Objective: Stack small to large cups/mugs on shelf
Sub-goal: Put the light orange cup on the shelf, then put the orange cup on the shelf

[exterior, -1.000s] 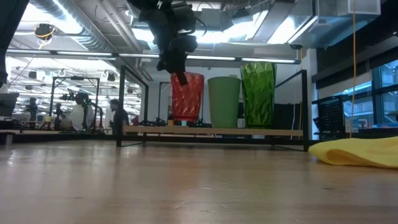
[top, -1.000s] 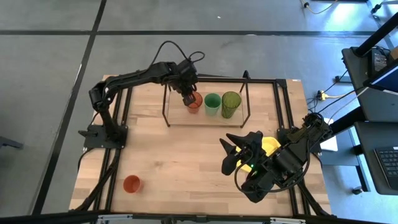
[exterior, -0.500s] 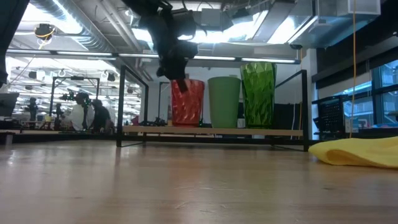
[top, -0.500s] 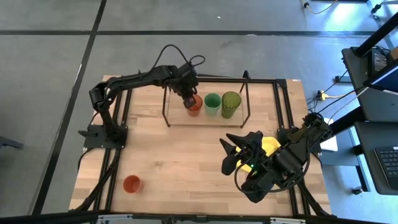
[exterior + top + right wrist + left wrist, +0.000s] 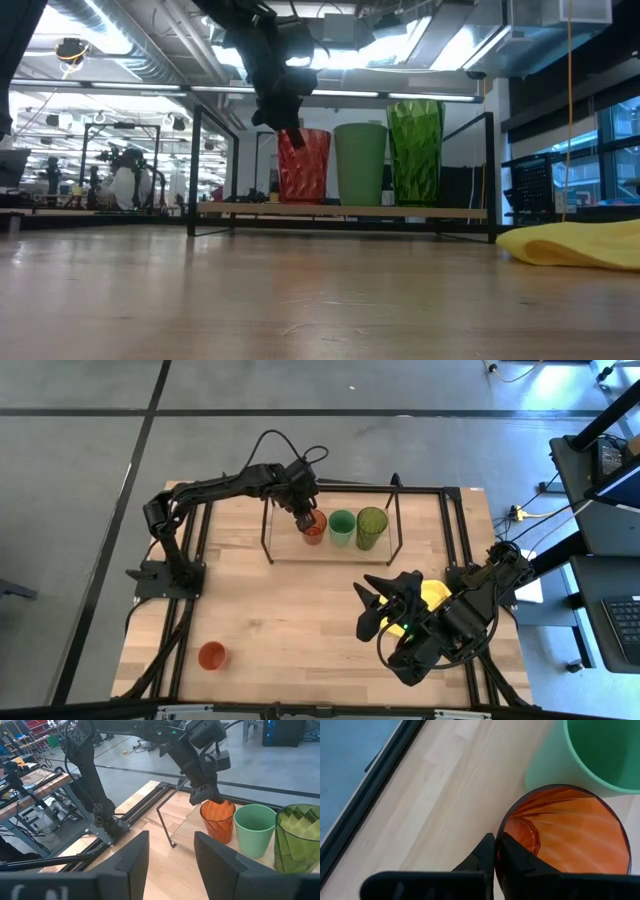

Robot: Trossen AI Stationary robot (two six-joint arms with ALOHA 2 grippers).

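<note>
- Three tumblers stand in a row on the shelf (image 5: 283, 554): translucent orange-brown tumbler (image 5: 313, 528) leftmost, bright green tumbler (image 5: 342, 526) in the middle, olive-green tumbler (image 5: 371, 527) rightmost.
- Left gripper (image 5: 495, 851) pinches the orange-brown tumbler's rim, one finger inside, one outside.
- Orange-red tumbler (image 5: 211, 655) sits alone at the table's near-left corner.
- Right gripper (image 5: 170, 855) hangs open beside the yellow cloth (image 5: 433, 594), near right.

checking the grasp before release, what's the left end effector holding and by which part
The left end effector pinches the translucent orange-brown cup by its rim wall, one finger inside, one outside. The right end effector is open, holding nothing.
</note>
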